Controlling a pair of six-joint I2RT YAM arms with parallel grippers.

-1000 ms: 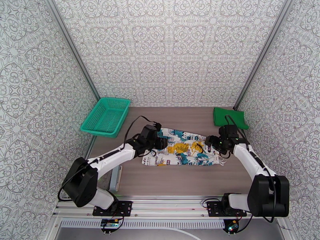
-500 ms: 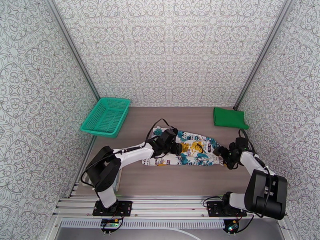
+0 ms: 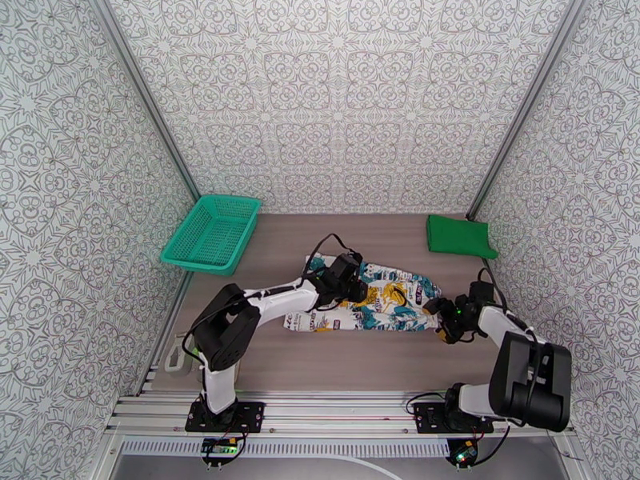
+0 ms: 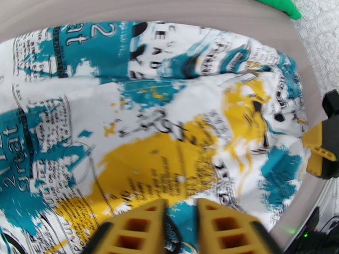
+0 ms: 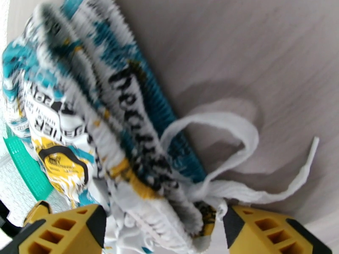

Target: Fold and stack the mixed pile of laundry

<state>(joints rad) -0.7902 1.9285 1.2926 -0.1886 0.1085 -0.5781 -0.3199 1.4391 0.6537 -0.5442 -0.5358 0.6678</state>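
1. Left wrist view: your left gripper (image 4: 181,205) is over the white printed garment (image 4: 169,123) near its middle, fingers nearly together.
2. Your right gripper (image 5: 163,216) is standing with jaws wide apart, straddling the garment's gathered end and white drawstring (image 5: 237,132).
3. That garment is lying across the table (image 3: 352,358); the green shirt (image 3: 458,236) is sitting folded, far right.
4. Your mesh basket (image 3: 178,230) is sitting far left, both garments lying outside it.

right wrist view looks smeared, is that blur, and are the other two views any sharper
right wrist: motion smear across the printed garment, drawstring soft, faint shadow under it; left wrist: print mostly readable mid-frame, left gripper's fingers blurred at the bottom edge; top external: sharp, evenly lit, no glare
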